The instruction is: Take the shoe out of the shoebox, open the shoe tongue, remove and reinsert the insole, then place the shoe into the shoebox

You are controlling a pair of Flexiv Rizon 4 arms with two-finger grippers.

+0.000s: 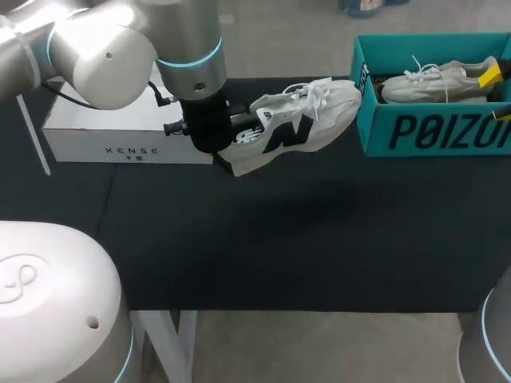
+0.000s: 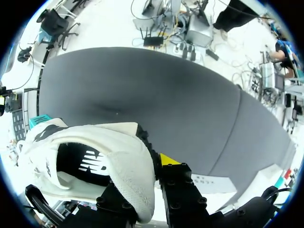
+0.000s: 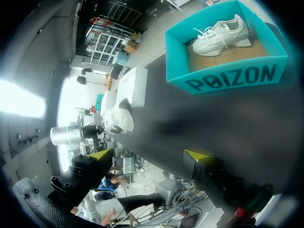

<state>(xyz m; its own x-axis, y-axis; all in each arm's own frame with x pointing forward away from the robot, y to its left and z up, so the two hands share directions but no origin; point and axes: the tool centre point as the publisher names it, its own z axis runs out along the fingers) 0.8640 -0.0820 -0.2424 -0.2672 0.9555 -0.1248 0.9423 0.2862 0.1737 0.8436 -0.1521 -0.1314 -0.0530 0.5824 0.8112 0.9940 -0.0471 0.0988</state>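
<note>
White shoe (image 1: 297, 121), dark side logo, white laces, dark insole w/ white print showing inside. It's up off the table near the far edge, about mid-table, heel pinched in left gripper (image 2: 153, 166), logo side up, toe just beside the shoebox (image 1: 435, 134). The shoebox is teal, open-topped, at far right corner. Second white shoe (image 1: 435, 82) sits inside it on its sole.

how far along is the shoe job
Done: one shoe is out of the shoebox, its heel clamped in the left gripper over the table. The insole looks in place, so opening, insole work and reboxing remain. A second shoe lies in the box; right gripper is open.
</note>
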